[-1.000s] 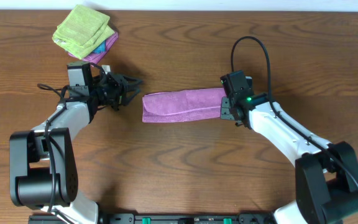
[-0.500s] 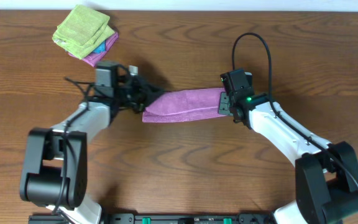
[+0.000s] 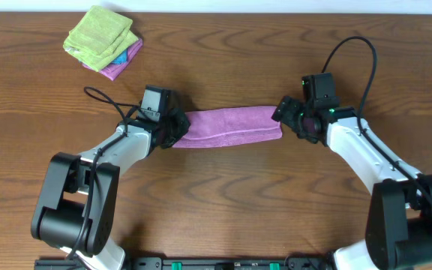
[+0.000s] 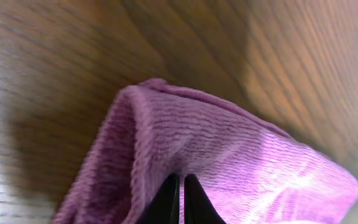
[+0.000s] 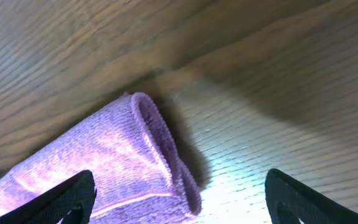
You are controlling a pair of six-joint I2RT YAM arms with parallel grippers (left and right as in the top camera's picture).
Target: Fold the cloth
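Lilac cloth [image 3: 231, 126] lies in a long strip; left gripper [image 3: 180, 129] pinches one end, right gripper [image 3: 283, 115] stands wide, clear. Next, likely: right gripper grips right end.

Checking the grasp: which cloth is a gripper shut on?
The lilac cloth mid-table, pinched by the left gripper; green cloth and magenta cloth lie stacked apart.

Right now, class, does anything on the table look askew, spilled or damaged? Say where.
Nothing spilled or damaged. The cloth lies mid-table as a slightly slanted strip, its right end bulging in loose layers. The left gripper is shut on its left end; the right gripper stands open.
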